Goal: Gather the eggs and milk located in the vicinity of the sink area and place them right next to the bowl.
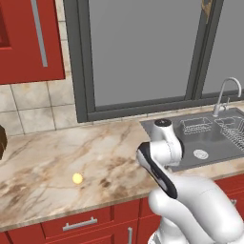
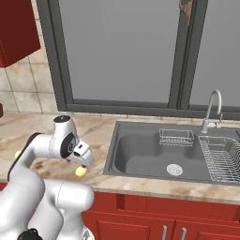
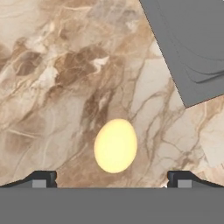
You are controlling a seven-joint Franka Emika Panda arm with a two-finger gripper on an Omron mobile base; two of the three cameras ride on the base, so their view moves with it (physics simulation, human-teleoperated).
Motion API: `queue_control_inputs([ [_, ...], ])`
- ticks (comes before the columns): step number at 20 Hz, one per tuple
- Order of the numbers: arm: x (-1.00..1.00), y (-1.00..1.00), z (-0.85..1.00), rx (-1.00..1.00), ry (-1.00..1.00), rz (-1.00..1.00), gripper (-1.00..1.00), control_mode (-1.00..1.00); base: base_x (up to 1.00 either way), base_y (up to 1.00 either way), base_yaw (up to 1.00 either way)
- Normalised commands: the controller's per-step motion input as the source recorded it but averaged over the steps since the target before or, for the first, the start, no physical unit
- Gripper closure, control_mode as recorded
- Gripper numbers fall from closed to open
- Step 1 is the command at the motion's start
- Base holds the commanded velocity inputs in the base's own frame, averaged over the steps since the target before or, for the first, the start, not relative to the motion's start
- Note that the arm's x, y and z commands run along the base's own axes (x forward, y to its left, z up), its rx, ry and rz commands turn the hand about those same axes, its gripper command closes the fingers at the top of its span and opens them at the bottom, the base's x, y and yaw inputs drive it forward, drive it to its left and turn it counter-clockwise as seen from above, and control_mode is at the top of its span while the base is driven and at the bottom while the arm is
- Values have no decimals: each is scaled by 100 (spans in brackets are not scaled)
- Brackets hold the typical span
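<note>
Claw [image 3: 111,179]: its two dark tips stand wide apart, holding nothing, poised above the near egg.
Near egg: a small glowing yellow oval egg [image 3: 115,145] lies on the marbled beige stone tabletop [image 3: 57,87], between the tips and just beside the corner of the dark grey rectangular sink [image 3: 192,43].
Second egg: another yellow egg [image 1: 77,178] rests on the same tabletop, well apart from the sink, further to the left.
Long axis: in the hand view the near egg's length runs roughly up-down, leaning slightly right at the top, so it lies across the line between the tips.
Risk: the egg is round and smooth; I judge that an off-centre closing could roll it or squirt it out, perhaps towards the basin edge.
Milk and bowl: cannot tell where they stand.
</note>
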Motion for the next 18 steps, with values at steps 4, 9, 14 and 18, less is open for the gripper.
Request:
queue_control_inputs([
  [4, 0, 0, -39, 0, 4, -4, -100, -100, 0, 0, 0],
  [9, 0, -2, -23, 0, 9, -4, -100, -100, 0, 0, 0],
  [14, 0, -7, -12, 1, 12, -5, -100, -100, 0, 0, 0],
  [18, 0, -1, -8, 0, 10, -5, -100, -100, 0, 0, 0],
])
